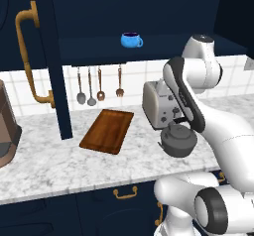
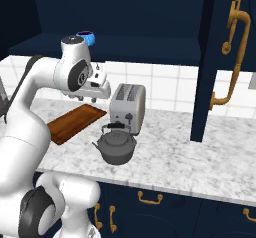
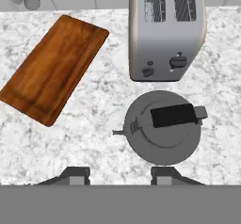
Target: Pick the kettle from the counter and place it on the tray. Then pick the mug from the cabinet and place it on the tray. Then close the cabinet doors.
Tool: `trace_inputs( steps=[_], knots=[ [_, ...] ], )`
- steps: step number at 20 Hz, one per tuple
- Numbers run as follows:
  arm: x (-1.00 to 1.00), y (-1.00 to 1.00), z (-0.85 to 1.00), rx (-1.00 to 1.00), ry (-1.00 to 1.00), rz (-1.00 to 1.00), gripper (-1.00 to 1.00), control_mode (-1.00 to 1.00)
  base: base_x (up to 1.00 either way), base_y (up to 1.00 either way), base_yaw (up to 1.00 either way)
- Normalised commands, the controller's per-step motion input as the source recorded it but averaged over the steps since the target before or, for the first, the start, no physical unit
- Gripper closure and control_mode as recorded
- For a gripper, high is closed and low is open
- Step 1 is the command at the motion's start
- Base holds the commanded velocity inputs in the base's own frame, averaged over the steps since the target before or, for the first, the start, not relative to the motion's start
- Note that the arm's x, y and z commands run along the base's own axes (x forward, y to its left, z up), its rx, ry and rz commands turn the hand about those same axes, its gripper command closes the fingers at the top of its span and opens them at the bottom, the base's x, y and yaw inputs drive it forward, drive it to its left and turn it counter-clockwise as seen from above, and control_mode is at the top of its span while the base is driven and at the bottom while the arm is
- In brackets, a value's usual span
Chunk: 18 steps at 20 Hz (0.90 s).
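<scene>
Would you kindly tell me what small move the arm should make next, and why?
Probably shift the gripper sideways over the squat dark grey metal kettle, then lower onto its black handle. In the hand view the kettle sits off-centre from the open fingers, untouched on the marbled counter, and the reddish-brown wooden tray holds nothing.

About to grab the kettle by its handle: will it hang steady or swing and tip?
The kettle looks squat, rigid metal, probably heavy for its size. Its thin arched handle crosses above the lid, so a centred grip likely hangs fairly level; off-centre, it may tilt toward the spout. The gripper is open above it.
</scene>
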Motion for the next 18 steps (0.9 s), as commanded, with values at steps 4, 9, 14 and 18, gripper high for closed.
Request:
trace_inputs(
  steps=[4, 9, 14, 18],
  knots=[
    [-0.13, -0.28, -0.04, 0.00, -0.02, -0.10, -1.00, -1.00, 0.00, 0.00, 0.00],
    [-0.10, -0.51, -0.14, 0.00, 0.00, -0.43, -1.00, -1.00, 0.00, 0.00, 0.00],
    [0.07, -0.12, -0.11, 0.00, 0.02, -0.07, -1.00, -1.00, 0.00, 0.00, 0.00],
    [0.21, -0.05, -0.42, 0.00, 0.01, -0.09, -1.00, -1.00, 0.00, 0.00, 0.00]
  ],
)
